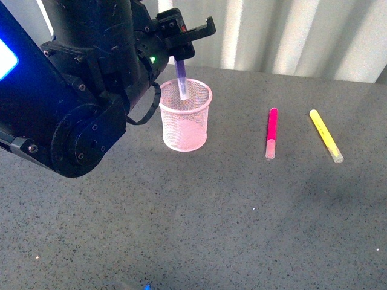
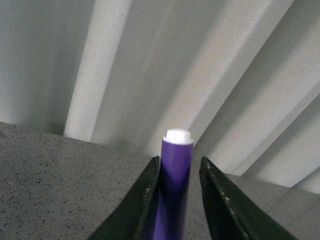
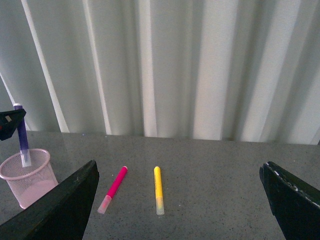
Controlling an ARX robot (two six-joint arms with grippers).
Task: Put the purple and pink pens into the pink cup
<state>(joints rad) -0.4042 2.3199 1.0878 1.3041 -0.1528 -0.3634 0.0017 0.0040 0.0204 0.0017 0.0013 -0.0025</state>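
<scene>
One dark purple marker pen (image 1: 181, 78) pinched upright by left tool (image 1: 180, 59), pale lower end inside small pale-pink wire-mesh cup (image 1: 184, 130) near far edge of grey speckled worktop (image 1: 211, 229). Magenta-pink marker pen (image 1: 271, 130) flat, well apart from cup toward right edge, beside yellow marker (image 1: 325, 135). Right tool (image 3: 179, 167) spread wide.

Purple pen (image 1: 181, 78), magenta-pink pen (image 1: 272, 130), yellow marker (image 1: 325, 134), pale-pink mesh cup (image 1: 185, 124) — all against a speckled grey table (image 1: 242, 211).

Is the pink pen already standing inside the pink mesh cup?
No, the pink pen lies flat on the table, apart from the pink mesh cup, beside the yellow marker.
</scene>
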